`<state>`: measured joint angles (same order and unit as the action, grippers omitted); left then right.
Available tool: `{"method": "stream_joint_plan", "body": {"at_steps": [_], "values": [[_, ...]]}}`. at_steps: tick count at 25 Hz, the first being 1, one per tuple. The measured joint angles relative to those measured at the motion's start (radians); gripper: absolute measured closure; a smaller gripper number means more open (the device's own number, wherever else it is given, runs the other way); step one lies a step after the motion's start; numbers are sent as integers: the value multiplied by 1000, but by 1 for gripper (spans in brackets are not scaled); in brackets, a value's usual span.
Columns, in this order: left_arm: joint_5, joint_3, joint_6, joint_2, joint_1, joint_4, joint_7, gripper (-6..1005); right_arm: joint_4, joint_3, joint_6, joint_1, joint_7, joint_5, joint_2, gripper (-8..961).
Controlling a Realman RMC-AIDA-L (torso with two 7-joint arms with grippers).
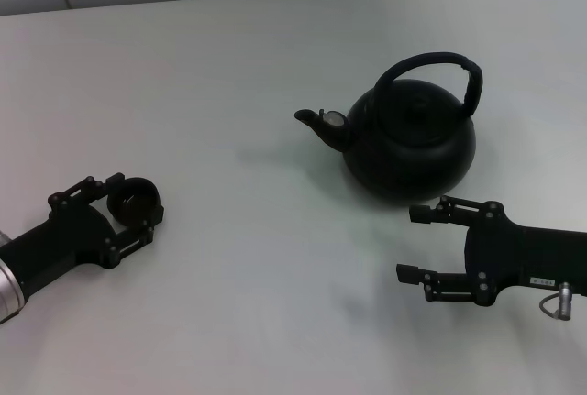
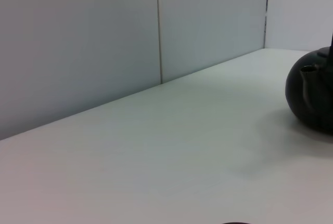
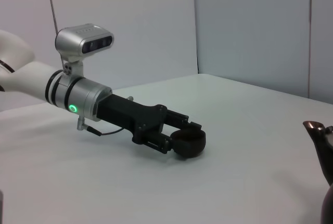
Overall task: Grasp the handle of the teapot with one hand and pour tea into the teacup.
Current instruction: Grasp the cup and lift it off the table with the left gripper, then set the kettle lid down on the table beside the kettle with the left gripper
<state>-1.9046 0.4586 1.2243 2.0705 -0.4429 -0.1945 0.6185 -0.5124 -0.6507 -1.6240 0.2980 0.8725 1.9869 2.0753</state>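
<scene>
The matte black teapot (image 1: 413, 143) stands on the white table (image 1: 257, 303) at centre right, with its spout (image 1: 316, 120) pointing left. Its arched black handle (image 1: 468, 79) stands upright over the lid. My right gripper (image 1: 411, 244) is open and empty, a little above the table just in front of the teapot and apart from it. My left gripper (image 1: 135, 202) is at the far left, shut on the small black teacup (image 1: 136, 195), which rests on the table. The right wrist view shows the same gripper (image 3: 187, 134) with the cup (image 3: 190, 143) between its fingers. The teapot also shows in the left wrist view (image 2: 312, 96).
A grey panelled wall (image 2: 104, 37) runs along the table's far edge. A bare stretch of white table lies between the teacup and the teapot's spout. The spout tip also shows at the edge of the right wrist view (image 3: 318, 130).
</scene>
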Motion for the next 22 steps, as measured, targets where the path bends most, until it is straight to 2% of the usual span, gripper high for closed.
{"method": "stream_joint_plan", "body": {"at_steps": [2, 6, 7, 13, 18, 22], "values": [[1, 1, 23, 0, 5, -2, -1, 195, 0, 1, 0, -1, 0, 0, 0, 167], [-8, 48, 85, 0, -3, -6, -20, 284, 0, 9, 0, -3, -2, 0, 0, 167], [-6, 109, 107, 1, -25, -2, -27, 306, 0, 14, 0, -3, -3, 0, -1, 167], [-3, 206, 103, 8, -129, 69, -33, 305, 0, 27, -6, -8, -4, 0, -1, 167], [-2, 216, 38, 9, -206, 130, -56, 305, 1, 27, -8, -8, -7, 0, -1, 167], [4, 202, -12, 9, -223, 159, -77, 305, 2, 27, -12, -5, -8, 0, 1, 167]]}}
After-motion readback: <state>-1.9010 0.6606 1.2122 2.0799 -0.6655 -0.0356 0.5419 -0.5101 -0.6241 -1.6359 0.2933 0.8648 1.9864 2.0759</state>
